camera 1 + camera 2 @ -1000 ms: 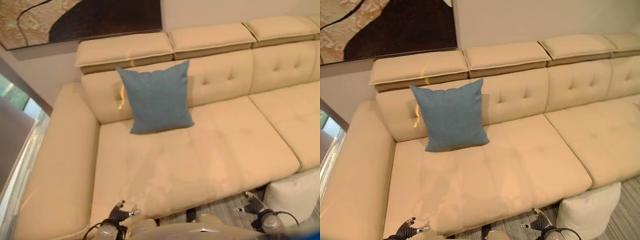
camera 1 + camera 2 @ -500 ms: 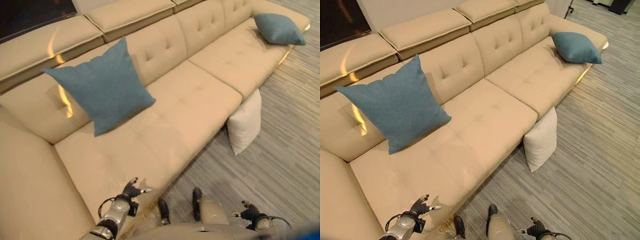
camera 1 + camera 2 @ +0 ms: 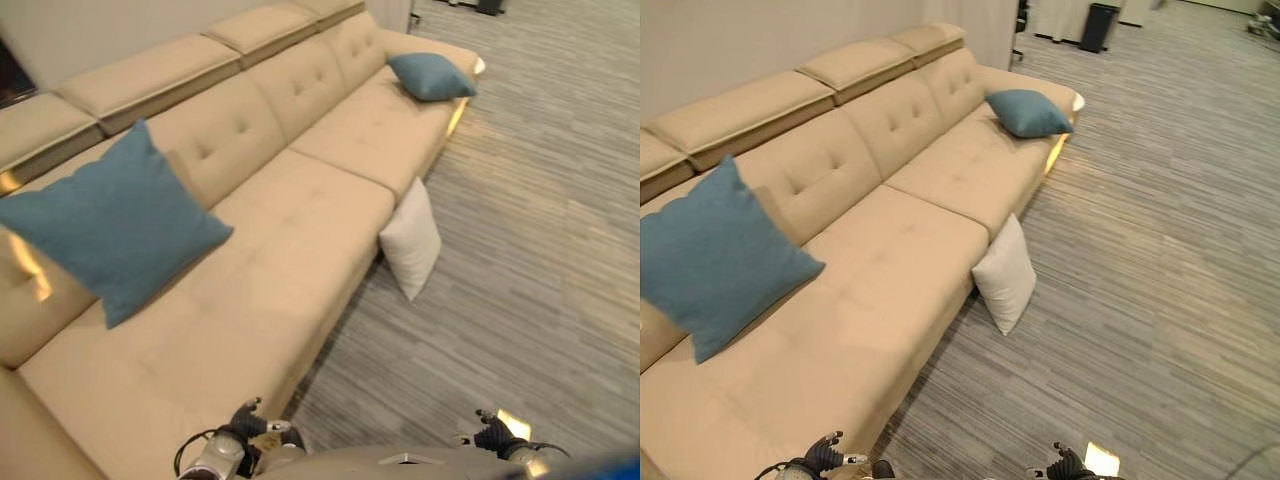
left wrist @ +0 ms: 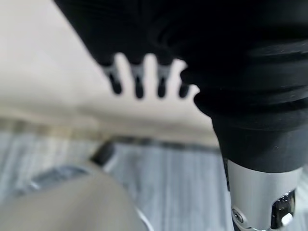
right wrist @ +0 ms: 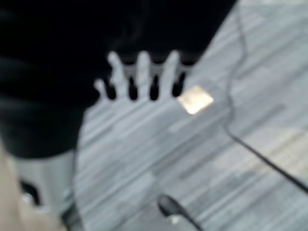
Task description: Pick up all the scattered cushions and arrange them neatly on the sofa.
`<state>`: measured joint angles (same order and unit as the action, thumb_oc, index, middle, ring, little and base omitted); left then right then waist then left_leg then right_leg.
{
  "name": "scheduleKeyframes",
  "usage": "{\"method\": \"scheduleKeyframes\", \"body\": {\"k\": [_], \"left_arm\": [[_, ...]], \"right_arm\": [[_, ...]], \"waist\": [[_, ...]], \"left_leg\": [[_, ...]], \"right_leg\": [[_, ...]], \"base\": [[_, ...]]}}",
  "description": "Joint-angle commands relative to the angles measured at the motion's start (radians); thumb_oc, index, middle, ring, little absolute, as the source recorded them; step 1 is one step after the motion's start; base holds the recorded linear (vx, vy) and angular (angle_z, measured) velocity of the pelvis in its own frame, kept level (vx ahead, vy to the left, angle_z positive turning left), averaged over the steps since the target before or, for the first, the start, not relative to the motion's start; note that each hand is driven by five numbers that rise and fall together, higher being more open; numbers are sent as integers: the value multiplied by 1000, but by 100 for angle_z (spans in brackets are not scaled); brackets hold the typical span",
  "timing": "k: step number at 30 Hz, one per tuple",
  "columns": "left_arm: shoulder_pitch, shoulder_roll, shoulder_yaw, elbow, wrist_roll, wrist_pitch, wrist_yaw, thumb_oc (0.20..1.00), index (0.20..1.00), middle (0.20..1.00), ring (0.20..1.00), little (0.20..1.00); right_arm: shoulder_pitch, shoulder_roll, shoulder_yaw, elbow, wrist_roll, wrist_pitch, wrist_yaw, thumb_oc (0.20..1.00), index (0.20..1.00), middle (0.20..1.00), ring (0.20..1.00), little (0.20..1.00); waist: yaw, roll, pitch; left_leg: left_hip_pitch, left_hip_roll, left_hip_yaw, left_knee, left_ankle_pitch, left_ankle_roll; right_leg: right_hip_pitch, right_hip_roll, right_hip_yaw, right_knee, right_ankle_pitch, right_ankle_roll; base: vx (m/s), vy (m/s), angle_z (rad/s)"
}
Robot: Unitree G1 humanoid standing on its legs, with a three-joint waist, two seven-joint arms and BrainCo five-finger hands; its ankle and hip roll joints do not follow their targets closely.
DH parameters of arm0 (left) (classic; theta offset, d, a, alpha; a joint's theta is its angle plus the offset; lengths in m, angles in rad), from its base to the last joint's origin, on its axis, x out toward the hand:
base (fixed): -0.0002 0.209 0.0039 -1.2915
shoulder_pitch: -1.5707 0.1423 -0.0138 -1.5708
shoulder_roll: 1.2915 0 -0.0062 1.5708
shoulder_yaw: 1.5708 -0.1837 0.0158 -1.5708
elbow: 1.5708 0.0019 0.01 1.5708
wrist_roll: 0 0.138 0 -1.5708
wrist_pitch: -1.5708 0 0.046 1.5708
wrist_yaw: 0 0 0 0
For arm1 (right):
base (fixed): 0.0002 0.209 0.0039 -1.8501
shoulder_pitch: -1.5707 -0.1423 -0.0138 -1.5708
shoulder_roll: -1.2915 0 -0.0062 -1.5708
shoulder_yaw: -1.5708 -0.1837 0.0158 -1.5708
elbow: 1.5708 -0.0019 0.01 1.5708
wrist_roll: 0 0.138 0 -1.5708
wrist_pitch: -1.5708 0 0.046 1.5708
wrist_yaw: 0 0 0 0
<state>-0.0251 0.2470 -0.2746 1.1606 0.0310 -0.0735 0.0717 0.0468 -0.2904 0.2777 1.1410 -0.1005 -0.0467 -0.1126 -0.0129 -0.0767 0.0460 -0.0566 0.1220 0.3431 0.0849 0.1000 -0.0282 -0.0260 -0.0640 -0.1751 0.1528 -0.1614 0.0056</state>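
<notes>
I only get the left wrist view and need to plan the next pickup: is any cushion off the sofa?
Observer: Yes. A white cushion stands on the floor, leaning against the front of the sofa.
Operator: Which cushions are on the seat?
Observer: Two. The near blue cushion leans against the backrest, and the far blue cushion lies at the far end.
Operator: Is the other hand free?
Observer: The right hand hangs over the floor with straight fingers and holds nothing.
</notes>
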Motion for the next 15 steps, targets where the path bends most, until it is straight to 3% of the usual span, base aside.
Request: {"method": "scheduleKeyframes", "body": {"k": [1, 2, 3, 4, 6, 9, 12, 14, 15], "left_arm": [[-63, -24, -5, -6, -20, -21, 21, 1000, 1000, 1000, 1000, 1000], [-63, -24, -5, -5, -20, -22, 21, 1000, 1000, 1000, 1000, 1000], [-66, -35, -13, -4, -26, -22, 24, 1000, 1000, 1000, 1000, 1000], [-68, -45, -15, 8, -31, -20, 26, 1000, 1000, 1000, 1000, 1000], [-67, -55, -23, 19, -21, -16, 26, 1000, 1000, 1000, 1000, 1000], [-71, -56, -31, 16, -14, -16, 26, 1000, 1000, 1000, 1000, 1000], [-79, -44, -34, -17, -17, -16, 25, 1000, 1000, 1000, 1000, 1000], [-88, -36, -23, -24, -35, -15, 28, 1000, 1000, 1000, 1000, 1000], [-90, -34, -19, -27, -39, -14, 29, 1000, 1000, 1000, 1000, 1000]], "right_arm": [[-73, -22, 15, 18, 39, -5, -25, 1000, 1000, 1000, 1000, 1000], [-73, -21, 15, 18, 39, -5, -25, 1000, 1000, 1000, 1000, 1000], [-74, -23, 16, 17, 40, -6, -28, 1000, 1000, 1000, 1000, 1000], [-67, -23, 8, 21, 48, -7, -25, 1000, 1000, 1000, 1000, 1000], [-58, -19, -10, 53, 57, 2, -24, 1000, 1000, 1000, 1000, 1000], [-61, -19, -14, 56, 60, 4, -29, 1000, 1000, 1000, 1000, 1000], [-74, -12, -13, 54, 59, 5, -31, 1000, 1000, 1000, 1000, 1000], [-87, -6, -8, 48, 54, 7, -31, 1000, 1000, 1000, 1000, 1000], [-89, -5, -8, 45, 51, 7, -33, 1000, 1000, 1000, 1000, 1000]], "waist": [[15, -25, 84], [13, -26, 81], [18, -28, 85], [13, -20, 77], [0, -5, 64], [0, -4, 67], [7, 3, 83], [25, 10, 97], [36, 15, 98]], "left_leg": [[-50, -107, -272, 113, -169, -15], [-53, -108, -273, 111, -166, -15], [-53, -120, -334, 107, -176, -16], [-30, -123, -347, 65, -181, -9], [11, -115, -299, 8, -176, 4], [19, -117, -282, -8, -175, 8], [38, -115, -221, -35, -177, 27], [51, -105, -185, -47, -177, 30], [54, -97, -165, -49, -176, 28]], "right_leg": [[65, 0, 82, -163, 122, 96], [62, -1, 81, -163, 123, 96], [57, -2, 102, -161, 129, 99], [54, 2, 136, -168, 132, 104], [30, -2, 168, -154, 141, 112], [16, -4, 180, -143, 146, 118], [-38, -15, 178, -85, 157, 141], [-78, -41, 80, -29, 166, 148], [-82, -71, -17, -13, 164, 143]], "base": [[-61, -16, -79], [-29, -6, -77], [22, 37, -109], [48, 75, -118], [80, 140, -103], [3, 87, -77], [-33, 83, -99], [-55, 1, -91], [-35, -16, -51]]}}
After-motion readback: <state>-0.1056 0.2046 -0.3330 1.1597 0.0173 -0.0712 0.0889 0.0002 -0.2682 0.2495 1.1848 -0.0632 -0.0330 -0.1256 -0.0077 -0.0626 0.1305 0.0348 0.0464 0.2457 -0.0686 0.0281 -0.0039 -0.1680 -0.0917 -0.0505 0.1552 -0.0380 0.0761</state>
